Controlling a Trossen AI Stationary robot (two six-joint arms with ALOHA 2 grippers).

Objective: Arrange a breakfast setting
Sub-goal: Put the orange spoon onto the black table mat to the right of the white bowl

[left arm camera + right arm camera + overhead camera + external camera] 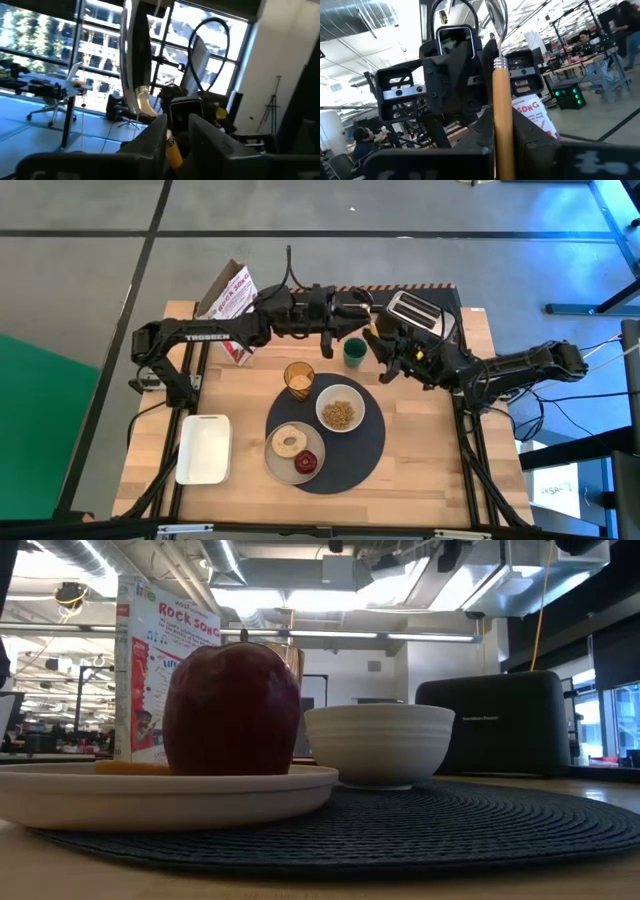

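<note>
Grippers met in the air above the back of the desk, between the cereal box and the black toaster; the right gripper was clamped on the orange handle of the spoon, which stood upright between its fingers with the metal bowl end rising above; the left gripper faced it at close range, its fingers narrowed about the spoon's metal end, though whether they actually gripped it could not be told; a green cup stood on the desk just below the two grippers; nearer the front lay the round dark grey mat, carrying the small white bowl filled with cereal and, overlapping the mat's left edge, the flat white plate with a bagel and a red apple; the amber tumbler stood just beyond the mat's rim, near the bowl; the white rectangular tray sat apart at the left of the desk; from desk height the apple and plate blocked most of the tumbler and part of the cereal box, with the toaster behind the bowl at the right.
</note>
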